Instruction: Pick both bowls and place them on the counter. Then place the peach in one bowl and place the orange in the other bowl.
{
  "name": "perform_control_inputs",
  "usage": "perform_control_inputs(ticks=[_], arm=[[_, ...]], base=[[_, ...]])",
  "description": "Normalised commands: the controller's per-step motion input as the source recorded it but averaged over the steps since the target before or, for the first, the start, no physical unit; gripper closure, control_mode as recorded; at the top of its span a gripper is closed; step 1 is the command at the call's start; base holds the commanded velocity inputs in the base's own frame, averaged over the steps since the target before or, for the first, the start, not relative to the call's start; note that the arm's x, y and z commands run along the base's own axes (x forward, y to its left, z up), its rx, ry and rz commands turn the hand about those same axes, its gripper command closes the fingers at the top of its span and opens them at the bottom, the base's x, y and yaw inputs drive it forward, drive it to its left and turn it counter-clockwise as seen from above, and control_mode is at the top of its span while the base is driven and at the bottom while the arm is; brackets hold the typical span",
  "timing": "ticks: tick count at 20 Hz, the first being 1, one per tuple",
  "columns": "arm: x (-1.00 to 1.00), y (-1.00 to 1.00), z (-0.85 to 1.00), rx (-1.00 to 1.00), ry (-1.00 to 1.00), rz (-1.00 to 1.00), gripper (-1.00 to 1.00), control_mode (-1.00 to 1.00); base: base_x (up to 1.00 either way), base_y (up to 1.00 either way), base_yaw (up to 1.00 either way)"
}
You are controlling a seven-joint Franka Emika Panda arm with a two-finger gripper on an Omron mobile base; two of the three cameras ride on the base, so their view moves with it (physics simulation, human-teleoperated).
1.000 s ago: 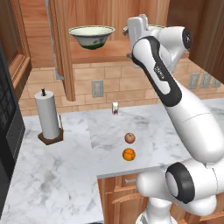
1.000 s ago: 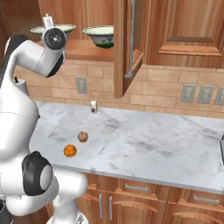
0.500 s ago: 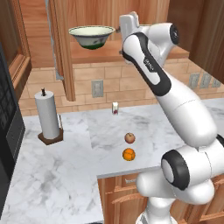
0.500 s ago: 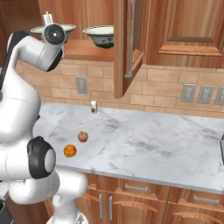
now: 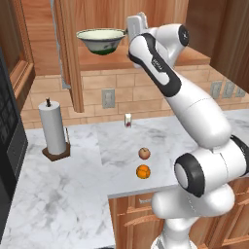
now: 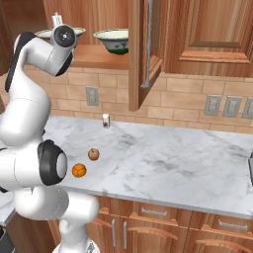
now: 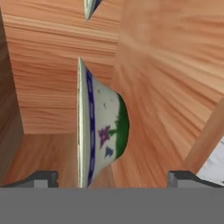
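**Up at the shelf, pincer spread before a bowl**

Beside the near bowl on the wooden shelf, the pincer stands spread, gripping nothing. Below the shelf, peach and orange rest close together on the bench.

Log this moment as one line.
phase: reaching for bowl | fingers: open, either side of near bowl, not gripping | bowls: on shelf | peach, orange: on counter
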Motion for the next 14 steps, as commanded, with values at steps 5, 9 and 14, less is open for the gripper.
perform_control_inputs(ticks=[5, 9, 14], arm=[[0.25, 0.11, 0.00, 0.02, 0.04, 0.00, -1.00, -1.00], [0.29, 0.11, 0.00, 0.02, 0.02, 0.00, -1.00, -1.00], [0.29, 0.11, 0.00, 0.01, 0.02, 0.00, -1.00, -1.00]], base=[[0.00, 0.00, 0.00], [0.00, 0.00, 0.00], [0.00, 0.00, 0.00]])
